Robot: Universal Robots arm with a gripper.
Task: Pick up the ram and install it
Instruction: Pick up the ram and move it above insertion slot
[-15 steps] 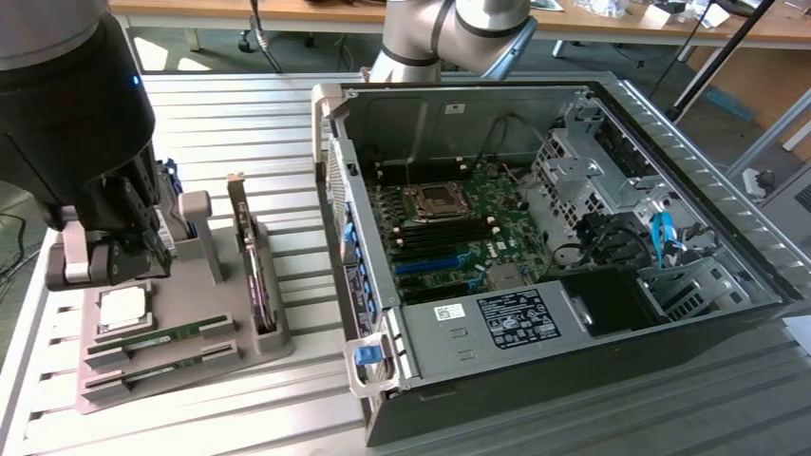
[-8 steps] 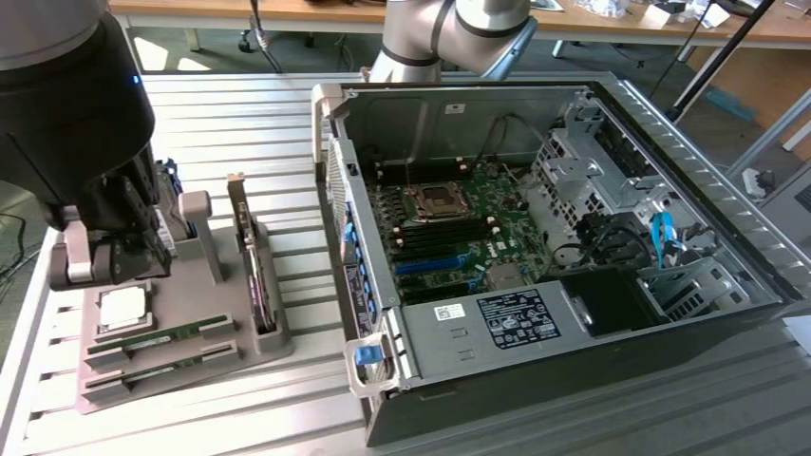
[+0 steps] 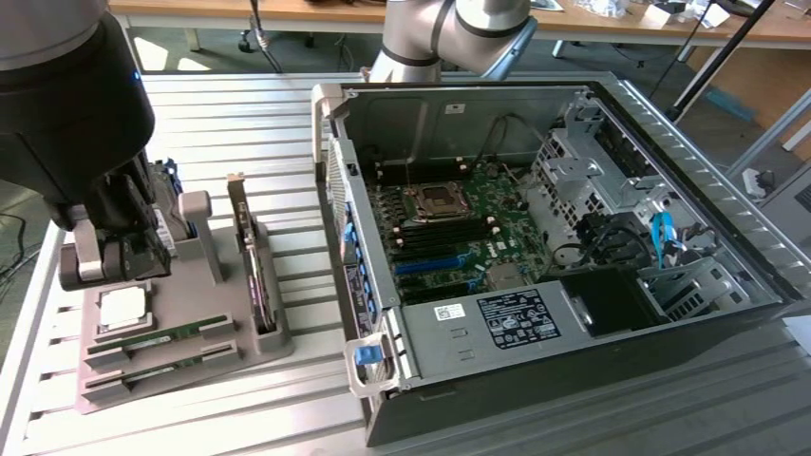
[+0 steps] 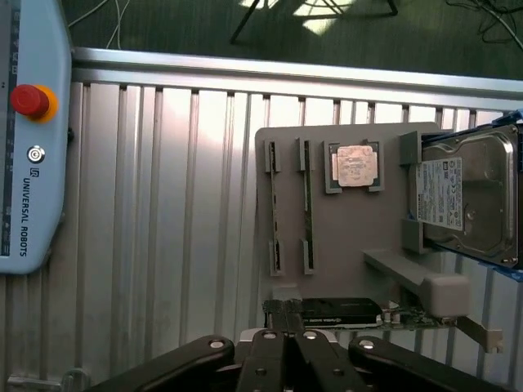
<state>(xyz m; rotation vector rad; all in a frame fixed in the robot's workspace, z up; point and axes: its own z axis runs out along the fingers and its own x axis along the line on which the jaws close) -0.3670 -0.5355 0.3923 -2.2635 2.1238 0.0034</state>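
Two ram sticks point(image 4: 274, 208), thin and green, lie side by side in slots of the grey holder tray point(image 4: 343, 237); in the exterior view the ram point(image 3: 162, 338) sits at the tray's near end. My gripper point(image 4: 286, 333) is shut with nothing between its fingers, hovering above the tray. In the exterior view the gripper point(image 3: 108, 271) hangs over the tray's far left part, apart from the ram. The open computer case point(image 3: 659, 133) shows the motherboard point(image 3: 457, 223) with its dark memory slots.
On the tray also rest a silver processor chip point(image 4: 354, 166) and a hard drive point(image 4: 462, 200). The expansion card point(image 3: 254, 271) stands upright between tray and case. A teach pendant point(image 4: 24, 131) lies on the slatted metal table point(image 4: 163, 204).
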